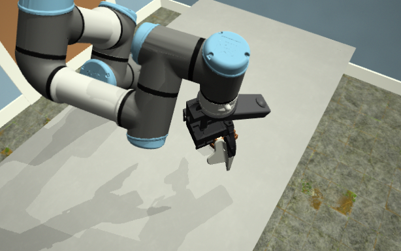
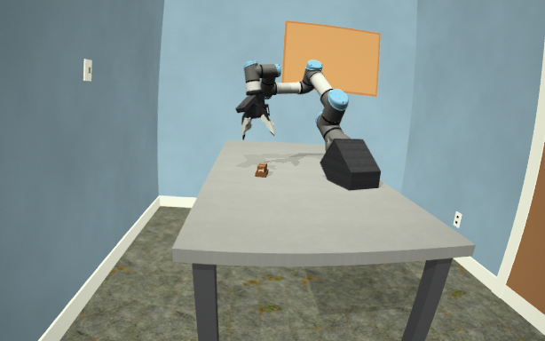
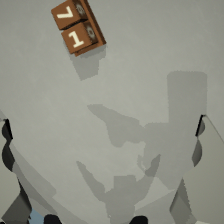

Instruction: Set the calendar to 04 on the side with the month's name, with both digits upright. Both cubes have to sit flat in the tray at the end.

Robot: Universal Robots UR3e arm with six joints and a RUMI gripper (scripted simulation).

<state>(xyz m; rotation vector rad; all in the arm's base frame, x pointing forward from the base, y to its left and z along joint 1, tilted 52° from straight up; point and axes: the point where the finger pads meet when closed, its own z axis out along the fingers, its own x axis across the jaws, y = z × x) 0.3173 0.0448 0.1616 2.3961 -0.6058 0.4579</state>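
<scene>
Fingers (image 1: 220, 154) (image 2: 267, 124) standing wide open, gripping nothing, tips pointing down and hanging well above the worktop (image 1: 277, 65) (image 2: 311, 213) (image 3: 125, 65).

Calendar (image 1: 236, 134) (image 2: 262, 170) (image 3: 75, 35) resting on the worktop, clear of the fingers. Wrist view placing it near eleven o'clock, with the fingers showing toward eight and four. Exterior view placing it at six o'clock below the fingers; black base (image 2: 355, 155) lying at three o'clock from it.

Two brown cubes sitting side by side on the tray (image 3: 100, 35). One cube (image 3: 67, 14) is showing a pale 7, its neighbour (image 3: 76, 39) a pale 1, the 7 lying toward eleven o'clock from the 1. Faces toward two o'clock are carrying darker round marks, too small to read surely. Pair is not reading 04 on the faces with the pale digits.

Top view: arm (image 1: 166, 72) reaching in from ten o'clock, its hardware mostly covering the calendar. Cubes are probably sitting flat, though this angle is leaving some doubt.
</scene>
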